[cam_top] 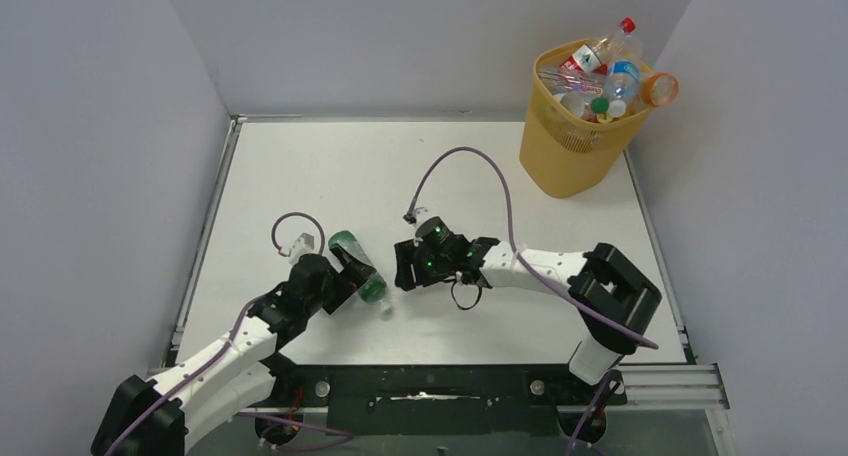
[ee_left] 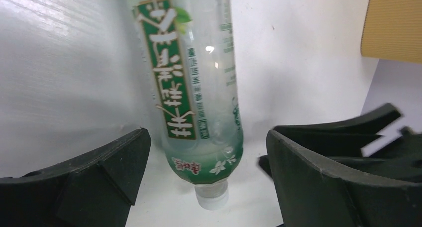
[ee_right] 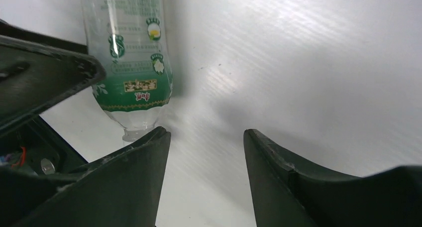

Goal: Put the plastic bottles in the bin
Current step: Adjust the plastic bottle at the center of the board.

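Left of centre toward the near edge of the bench [cam_top: 300, 166], left pincer [ee_left: 207, 137] spread wide open astride a clear, green-labelled plastic bottle [ee_left: 191, 87] lying on its side, one finger on either side of it. Just to the right, right pincer [ee_right: 206, 135] low over the bench, jaws parted on bare surface, nothing held, bottle's neck beside one finger. At the far right corner, bin [cam_top: 565, 156] heaped with more bottles [cam_top: 600, 76], some poking above the rim.
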{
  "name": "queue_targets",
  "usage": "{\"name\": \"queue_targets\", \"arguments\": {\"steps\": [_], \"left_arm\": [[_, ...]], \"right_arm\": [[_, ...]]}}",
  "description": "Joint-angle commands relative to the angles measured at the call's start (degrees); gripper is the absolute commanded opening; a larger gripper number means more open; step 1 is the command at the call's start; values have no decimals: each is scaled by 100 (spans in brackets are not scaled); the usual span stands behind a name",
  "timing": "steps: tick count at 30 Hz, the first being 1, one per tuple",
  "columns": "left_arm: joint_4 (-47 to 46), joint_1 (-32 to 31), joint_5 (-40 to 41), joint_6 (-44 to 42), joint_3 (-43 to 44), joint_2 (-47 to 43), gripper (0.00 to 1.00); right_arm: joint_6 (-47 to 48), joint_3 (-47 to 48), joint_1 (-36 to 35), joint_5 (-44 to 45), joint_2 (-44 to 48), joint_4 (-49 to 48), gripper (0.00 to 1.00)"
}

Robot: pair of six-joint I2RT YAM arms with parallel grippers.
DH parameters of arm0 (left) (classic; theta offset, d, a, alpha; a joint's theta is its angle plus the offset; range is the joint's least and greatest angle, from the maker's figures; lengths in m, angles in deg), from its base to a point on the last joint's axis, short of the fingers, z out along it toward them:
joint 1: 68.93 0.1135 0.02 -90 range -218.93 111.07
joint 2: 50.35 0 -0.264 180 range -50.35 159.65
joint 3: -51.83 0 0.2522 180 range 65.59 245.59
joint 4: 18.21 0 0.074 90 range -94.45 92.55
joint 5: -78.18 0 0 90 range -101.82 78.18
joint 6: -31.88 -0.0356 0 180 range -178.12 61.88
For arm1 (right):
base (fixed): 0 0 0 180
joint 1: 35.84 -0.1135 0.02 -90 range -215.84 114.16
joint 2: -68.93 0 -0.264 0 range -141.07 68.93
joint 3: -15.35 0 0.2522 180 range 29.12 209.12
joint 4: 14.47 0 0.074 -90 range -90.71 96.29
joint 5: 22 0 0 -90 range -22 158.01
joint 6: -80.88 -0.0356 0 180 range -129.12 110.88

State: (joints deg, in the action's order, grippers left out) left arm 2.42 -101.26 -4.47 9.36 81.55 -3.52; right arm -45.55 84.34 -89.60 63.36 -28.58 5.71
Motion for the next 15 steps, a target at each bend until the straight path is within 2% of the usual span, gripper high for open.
{"name": "queue_targets", "arguments": {"steps": [1,6,10,15], "left_arm": [[-456,-27,93,-105,222,262,89],[-551,-13,-24,-301,309,629,90],[-813,-17,-134,-388,308,961,90],[-1118,-24,-232,-585,479,1535,77]], "right_arm": [[17,173,431,619,1004,353,58],[301,487,985,849,1810,1245,59],[319,498,1051,949,2310,1666,60],[165,146,1033,999,2787,1809,60]]}}
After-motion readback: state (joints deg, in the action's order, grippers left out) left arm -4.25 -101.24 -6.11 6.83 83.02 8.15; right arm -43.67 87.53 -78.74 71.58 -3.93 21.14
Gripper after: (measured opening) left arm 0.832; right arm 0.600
